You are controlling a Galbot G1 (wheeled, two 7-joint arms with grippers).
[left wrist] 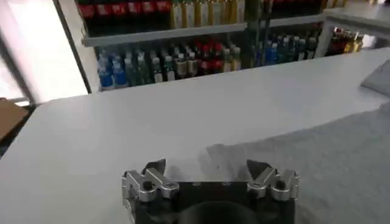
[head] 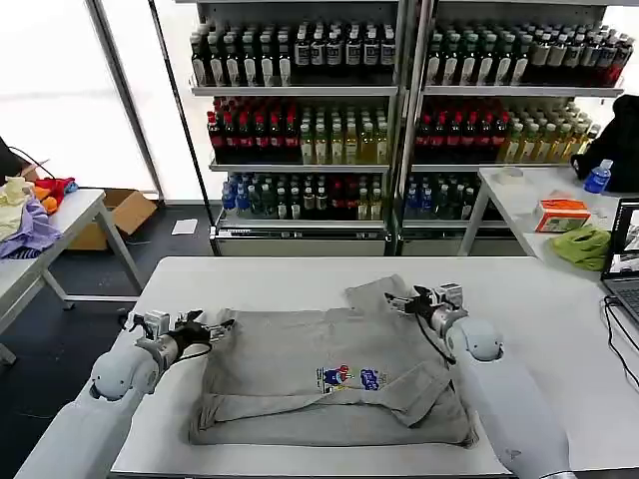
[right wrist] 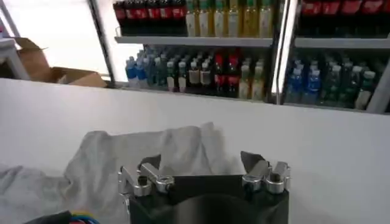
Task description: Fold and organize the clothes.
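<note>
L gripper [head: 222, 324]: your jaws are apart, nothing between them; down at table level at the shirt's far-left corner. In L wrist view [left wrist: 210, 173] the left fingertip sits over bare table, the right one over the cloth edge; can't tell if they touch it.
R gripper [head: 397, 302]: jaws apart too, empty. It's over the turned-up sleeve at the shirt's far-right side; R wrist view [right wrist: 202, 167] shows crumpled grey cloth around the left tip and off to the left. Contact w/ cloth: can't tell.
Shirt [head: 300, 369]: light grey, lying mostly flat at table centre-front, chest print [head: 349, 378] facing up, right-hand side folded over w/ wrinkles, near hem close to the table's front edge.
Table [head: 300, 274]: white; you've got open room beyond the shirt toward the far edge, plus a bare strip on each side.
Edges: L side drops off just beside the L arm; a laptop [head: 624, 261] sits at the far-right rim, well apart from the R gripper.
Beyond: bottle shelves [head: 399, 110] behind the table, w/ a floor gap between.
</note>
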